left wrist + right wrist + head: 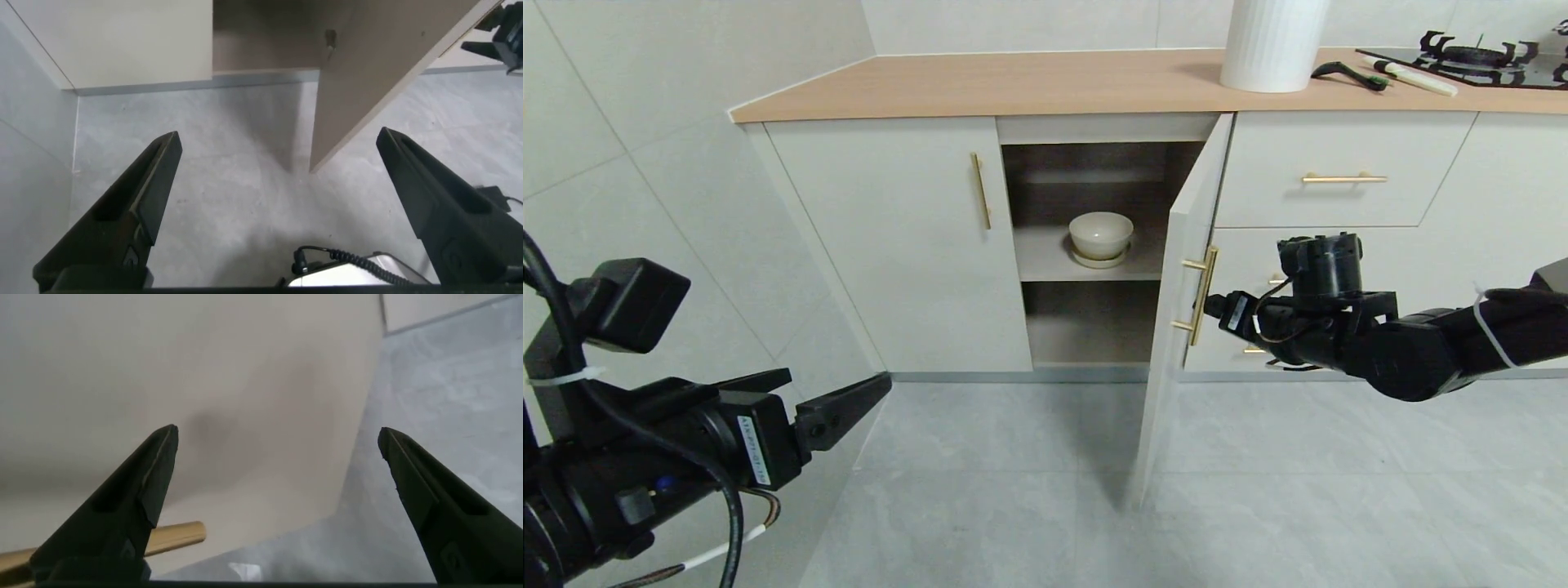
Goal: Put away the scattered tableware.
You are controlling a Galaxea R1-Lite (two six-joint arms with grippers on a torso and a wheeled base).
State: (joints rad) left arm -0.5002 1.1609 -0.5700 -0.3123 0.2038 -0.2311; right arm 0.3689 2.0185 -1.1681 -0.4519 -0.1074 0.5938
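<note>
Bowl shelved on saucer; door-closing step likely. Right gripper jaws apart at door handle: push shut. Left gripper also spread.

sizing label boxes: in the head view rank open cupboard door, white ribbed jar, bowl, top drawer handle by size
1. open cupboard door
2. white ribbed jar (top cropped)
3. bowl
4. top drawer handle
</note>
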